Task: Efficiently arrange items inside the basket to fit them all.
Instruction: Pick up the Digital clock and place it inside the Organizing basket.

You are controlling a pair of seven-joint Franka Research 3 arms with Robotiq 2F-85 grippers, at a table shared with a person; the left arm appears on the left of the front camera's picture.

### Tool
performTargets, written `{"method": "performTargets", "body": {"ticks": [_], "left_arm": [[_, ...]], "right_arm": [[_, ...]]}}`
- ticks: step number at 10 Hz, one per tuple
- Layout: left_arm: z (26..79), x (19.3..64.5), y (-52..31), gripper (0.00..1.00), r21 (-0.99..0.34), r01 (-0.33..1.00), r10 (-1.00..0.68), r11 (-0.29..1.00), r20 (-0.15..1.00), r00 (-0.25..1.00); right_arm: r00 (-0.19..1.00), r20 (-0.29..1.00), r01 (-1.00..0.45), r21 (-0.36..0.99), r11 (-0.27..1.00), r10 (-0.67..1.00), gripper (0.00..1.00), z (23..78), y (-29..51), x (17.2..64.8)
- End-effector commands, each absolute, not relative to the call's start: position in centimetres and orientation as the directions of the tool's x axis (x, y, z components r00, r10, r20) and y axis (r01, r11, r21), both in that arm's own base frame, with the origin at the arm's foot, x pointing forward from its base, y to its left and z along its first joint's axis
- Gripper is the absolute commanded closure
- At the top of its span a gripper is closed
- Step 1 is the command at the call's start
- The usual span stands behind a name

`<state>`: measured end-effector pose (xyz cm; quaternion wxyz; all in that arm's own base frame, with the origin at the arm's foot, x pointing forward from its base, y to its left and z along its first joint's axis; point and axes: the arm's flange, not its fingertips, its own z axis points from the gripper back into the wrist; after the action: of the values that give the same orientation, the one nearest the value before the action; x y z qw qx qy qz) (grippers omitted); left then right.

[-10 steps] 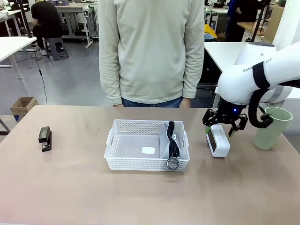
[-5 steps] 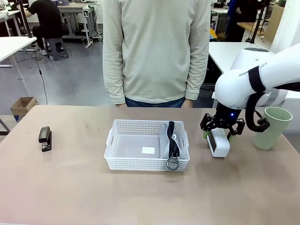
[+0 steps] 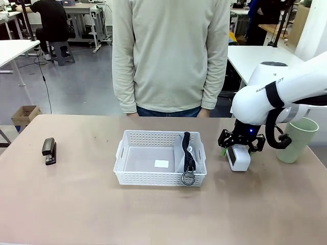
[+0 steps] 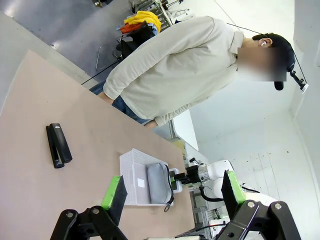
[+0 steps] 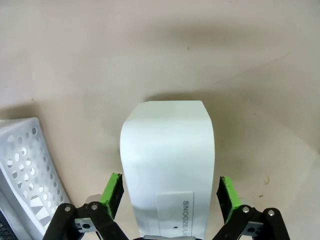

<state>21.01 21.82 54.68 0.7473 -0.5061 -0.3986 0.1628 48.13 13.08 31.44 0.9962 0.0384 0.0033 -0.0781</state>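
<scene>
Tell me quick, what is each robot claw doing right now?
Left gripper: open, holding nothing.
Right gripper: open around the white box, not gripping yet.

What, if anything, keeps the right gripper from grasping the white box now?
Likely nothing, so yes: the right gripper is open, its pads stand on either side of the white box, and nothing lies between them.

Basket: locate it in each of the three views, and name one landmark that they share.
Front view: basket at the centre of the table, before the person.
Left wrist view: basket small, low centre, between the green pads of the left gripper, pouch inside.
Right wrist view: a corner of the basket at the lower left edge.
Shared landmark: the right gripper, open astride the white box, just beside the basket.
</scene>
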Motion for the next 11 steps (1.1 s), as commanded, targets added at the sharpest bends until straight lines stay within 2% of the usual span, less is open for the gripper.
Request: {"method": "performTargets", "body": {"ticks": [1,2,3,4,5,6,7,11], "left_arm": [[54.84,21.18,21.81,0.00,-0.879,0.185,0.643,0.439,0.451,0.620],[54.84,21.18,21.81,0.00,-0.879,0.185,0.643,0.439,0.451,0.620],[54.84,21.18,21.81,0.00,-0.879,0.185,0.643,0.439,0.451,0.620],[54.84,21.18,21.81,0.00,-0.879,0.185,0.643,0.439,0.451,0.620],[54.84,21.18,21.81,0.00,-0.879,0.185,0.643,0.439,0.451,0.620],[54.84,21.18,21.81,0.00,-0.879,0.185,0.643,0.439,0.451,0.620],[54.84,21.18,21.81,0.00,-0.879,0.185,0.643,0.439,0.451,0.620],[54.84,21.18,21.81,0.00,-0.879,0.185,0.643,0.439,0.451,0.620]], "right_arm": [[0.986,0.030,0.161,0.045,0.986,-0.162,0.00,31.81,13.62,47.53],[0.987,0.031,0.159,0.031,0.987,-0.160,0.00,31.69,13.75,47.67],[0.988,0.030,0.153,0.021,0.988,-0.153,0.60,31.65,13.83,47.66],[0.983,0.012,0.182,0.033,0.983,-0.183,0.59,31.72,13.69,47.69],[0.982,0.010,0.187,0.030,0.982,-0.187,1.00,31.69,13.68,47.67],[0.982,0.008,0.191,0.027,0.981,-0.191,0.63,31.74,13.66,47.64],[0.982,0.007,0.188,0.030,0.982,-0.188,1.00,31.77,13.76,47.63],[0.985,-0.025,0.170,0.028,0.985,-0.170,1.00,32.12,13.63,47.35]]}}
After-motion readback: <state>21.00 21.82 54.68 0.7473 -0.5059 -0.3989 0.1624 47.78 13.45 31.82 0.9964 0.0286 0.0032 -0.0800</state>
